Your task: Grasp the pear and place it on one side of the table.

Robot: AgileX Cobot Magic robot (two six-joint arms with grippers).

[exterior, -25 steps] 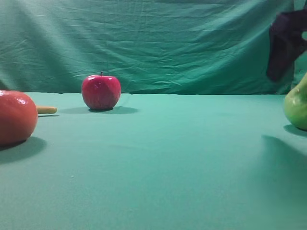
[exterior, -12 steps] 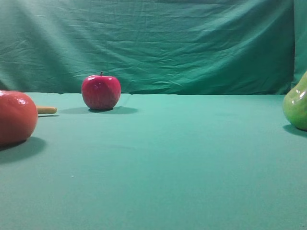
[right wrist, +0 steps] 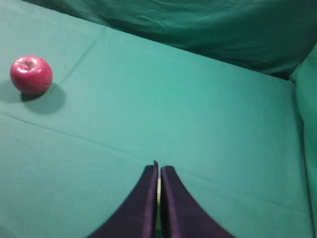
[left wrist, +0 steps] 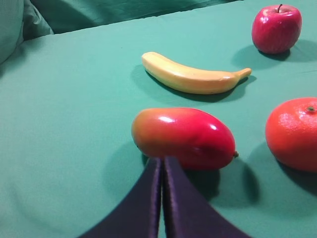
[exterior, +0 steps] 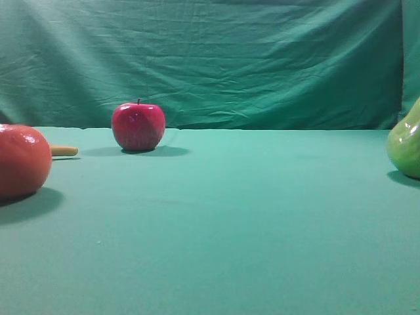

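The glossy yellow-green pear (exterior: pixel 405 146) stands on the teal table (exterior: pixel 230 216) at the far right edge of the exterior view, cut off by the frame. Neither gripper shows in that view. In the right wrist view my right gripper (right wrist: pixel 158 166) hangs over bare cloth with its dark fingers pressed together and nothing held; the pear is out of that view. My left gripper (left wrist: pixel 162 161) is shut and empty, its tips just in front of a red-orange mango (left wrist: pixel 183 138).
A red apple (exterior: pixel 138 126) sits at the back left, with a large orange-red fruit (exterior: pixel 23 161) and a banana tip (exterior: pixel 63 151) at the left edge. The left wrist view shows the whole banana (left wrist: pixel 190 77). A wrinkled green backdrop (exterior: pixel 210 59) closes off the rear.
The dark right gripper that hung above the pear at the upper right has gone out of the exterior view. The pear and the other fruit have not moved.
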